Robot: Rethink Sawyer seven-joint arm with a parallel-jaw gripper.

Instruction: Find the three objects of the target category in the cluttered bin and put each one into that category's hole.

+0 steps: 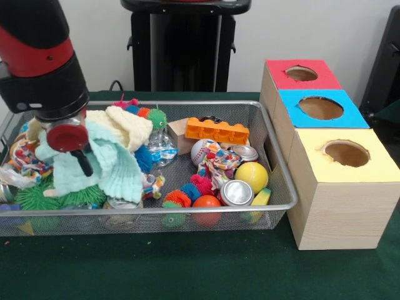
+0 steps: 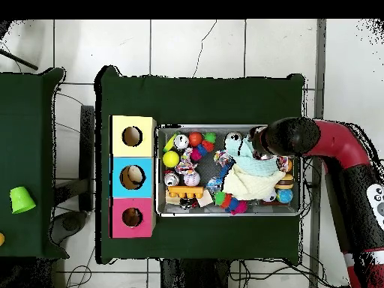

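A wire mesh bin (image 1: pixel 275 150) sits on a green table (image 1: pixel 187 269), filling the left and centre of the front view, crowded with small things. Near its centre right lie a yellow ball (image 1: pixel 252 175), an orange ball (image 1: pixel 206 203), a baseball (image 1: pixel 201 150), two silver cans seen end-on (image 1: pixel 236 192) and an orange toy brick (image 1: pixel 216 130) toward the back wall. At the lower left are spiky green balls (image 1: pixel 37 200), and a pale mint and cream cloth (image 1: pixel 115 156) is heaped over the left half. The red and black arm (image 1: pixel 37 56) comes down from the upper left of the frame, its end right over that cloth; the gripper itself is partly hidden behind the arm's round red end cap (image 1: pixel 67 138), so whether it is wide, narrow or holding anything cannot be told. To the right of the bin, touching its side, stands a row of three wooden boxes, each with a round hole in its top: yellow box (image 1: pixel 375 169) nearest, blue box (image 1: pixel 350 115) in the middle, red box (image 1: pixel 275 72) farthest back. In the overhead view, a green cup (image 2: pixel 22 199) stands on a separate table at the left edge.
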